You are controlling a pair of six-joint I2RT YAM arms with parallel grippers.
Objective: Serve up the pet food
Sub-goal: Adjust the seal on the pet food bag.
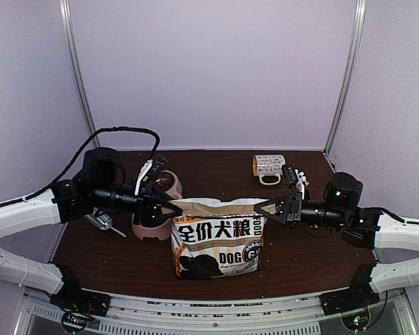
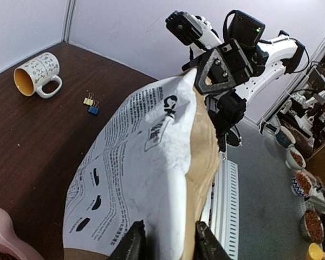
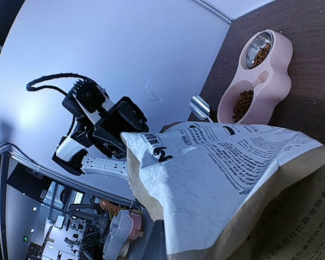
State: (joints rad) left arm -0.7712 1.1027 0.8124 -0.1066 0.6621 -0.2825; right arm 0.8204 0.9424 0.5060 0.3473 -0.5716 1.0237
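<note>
The bag (image 1: 218, 241) stands upright mid-worktop (image 1: 307, 258). The right fingers (image 1: 264, 207) are clamped on its top corner at 3 o'clock. The left fingers (image 1: 169, 206) straddle the opposite corner at 9 o'clock, with paper between them; whether they press it I cannot tell. Kibble (image 3: 242, 101) lies in both cups of the pink bowl (image 1: 148, 229), at 10 o'clock from the bag. A mug (image 1: 269, 167) lies on its side at 1 o'clock.

scoop (image 1: 101, 222) half hidden under left arm (image 1: 28, 213); pink bowl (image 2: 2, 232) cut off at corner.
</note>
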